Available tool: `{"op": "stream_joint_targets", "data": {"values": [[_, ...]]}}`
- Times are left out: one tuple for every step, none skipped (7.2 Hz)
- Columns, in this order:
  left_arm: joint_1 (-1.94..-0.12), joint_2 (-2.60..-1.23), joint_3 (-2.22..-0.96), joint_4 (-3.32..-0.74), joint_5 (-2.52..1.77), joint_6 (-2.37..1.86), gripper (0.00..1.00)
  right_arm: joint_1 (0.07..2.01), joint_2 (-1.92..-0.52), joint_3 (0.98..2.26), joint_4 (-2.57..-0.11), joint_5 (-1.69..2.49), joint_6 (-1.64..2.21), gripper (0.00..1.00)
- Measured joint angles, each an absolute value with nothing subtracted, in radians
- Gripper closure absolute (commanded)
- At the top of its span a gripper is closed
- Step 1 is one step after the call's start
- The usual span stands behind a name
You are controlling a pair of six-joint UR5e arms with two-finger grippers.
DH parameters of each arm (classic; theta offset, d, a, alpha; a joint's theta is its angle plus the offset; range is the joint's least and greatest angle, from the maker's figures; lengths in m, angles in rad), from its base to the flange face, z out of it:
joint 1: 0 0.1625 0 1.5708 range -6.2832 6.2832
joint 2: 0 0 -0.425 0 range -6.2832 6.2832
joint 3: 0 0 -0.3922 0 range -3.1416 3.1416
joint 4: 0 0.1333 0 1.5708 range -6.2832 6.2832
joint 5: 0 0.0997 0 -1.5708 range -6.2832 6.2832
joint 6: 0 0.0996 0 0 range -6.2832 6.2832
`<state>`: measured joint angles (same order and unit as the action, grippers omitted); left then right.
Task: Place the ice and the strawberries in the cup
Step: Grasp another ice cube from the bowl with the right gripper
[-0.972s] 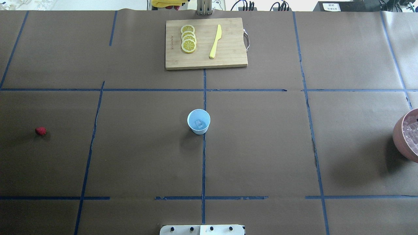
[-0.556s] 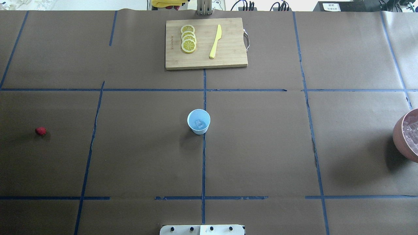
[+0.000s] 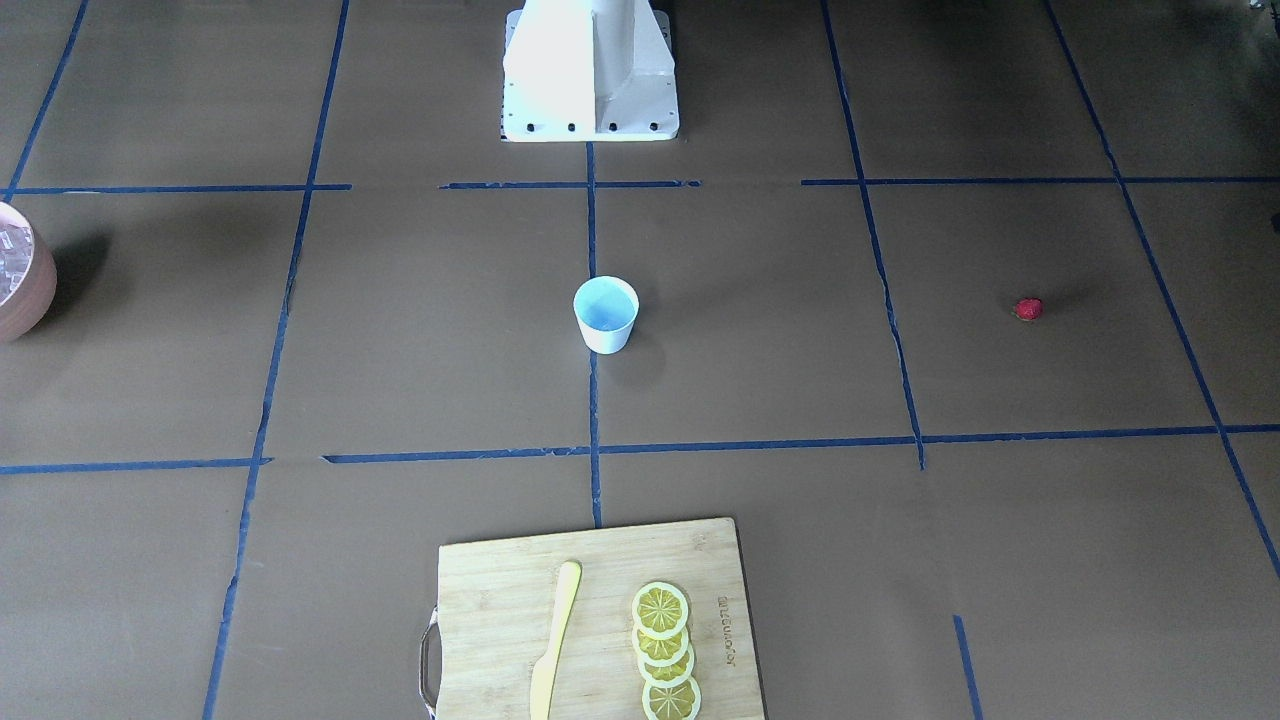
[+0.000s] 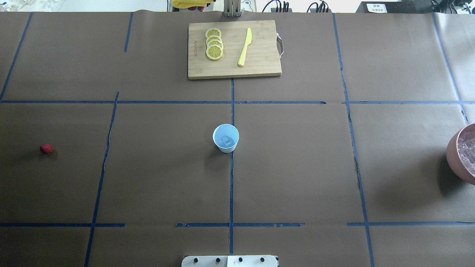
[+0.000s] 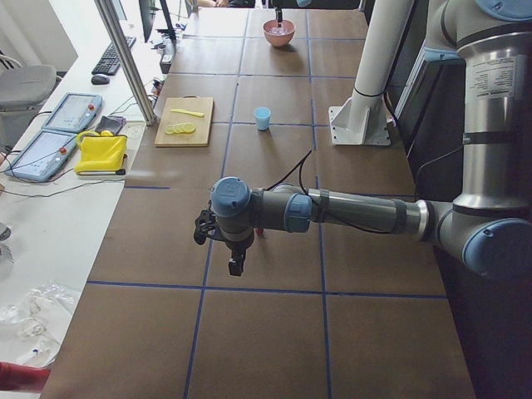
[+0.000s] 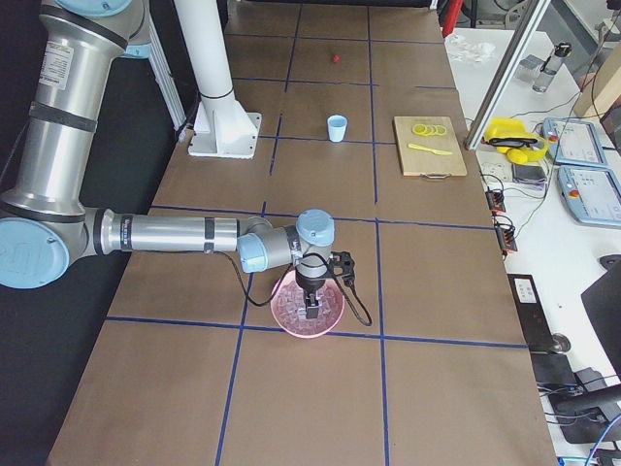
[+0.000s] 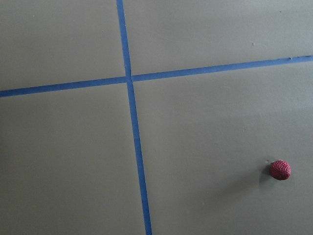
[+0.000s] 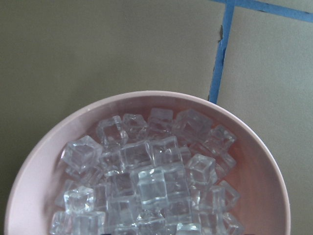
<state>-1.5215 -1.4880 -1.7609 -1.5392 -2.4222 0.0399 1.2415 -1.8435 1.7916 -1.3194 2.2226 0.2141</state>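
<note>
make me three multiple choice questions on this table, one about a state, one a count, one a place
1. How does the cup stand? A upright, an ice cube inside B on its side C upside down
2. How many lemon slices lie on the cutting board? A two B four C six
3. Where is the strawberry? A in the cup B on the cutting board C on the bare table
Answers: A, its mouth faces up with the cube in it; B, four overlapping slices show; C, it lies alone on the robot's left side.
</note>
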Motion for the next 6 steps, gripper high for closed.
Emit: {"op": "stream_joint_targets", "data": {"values": [[-1.522, -1.488, -1.761, -1.539, -2.422, 0.040, 0.00, 1.232, -1.843, 1.784, -1.319, 2.222, 0.213, 0.13], [-1.521, -1.488, -1.761, -1.539, -2.422, 0.040, 0.00, 1.223, -1.842, 1.774, -1.319, 2.221, 0.213, 0.15], [-1.521, -1.488, -1.761, -1.539, -2.422, 0.040, 0.00, 1.218, -1.842, 1.766, -1.319, 2.221, 0.213, 0.20], [-1.521, -1.488, -1.761, -1.539, -2.422, 0.040, 0.00, 1.215, -1.843, 1.760, -1.320, 2.221, 0.213, 0.30], [-1.521, -1.488, -1.761, -1.539, -2.422, 0.040, 0.00, 1.213, -1.843, 1.755, -1.320, 2.220, 0.213, 0.36], [-1.522, -1.488, -1.761, -1.539, -2.422, 0.040, 0.00, 1.213, -1.844, 1.749, -1.321, 2.220, 0.212, 0.46]]}}
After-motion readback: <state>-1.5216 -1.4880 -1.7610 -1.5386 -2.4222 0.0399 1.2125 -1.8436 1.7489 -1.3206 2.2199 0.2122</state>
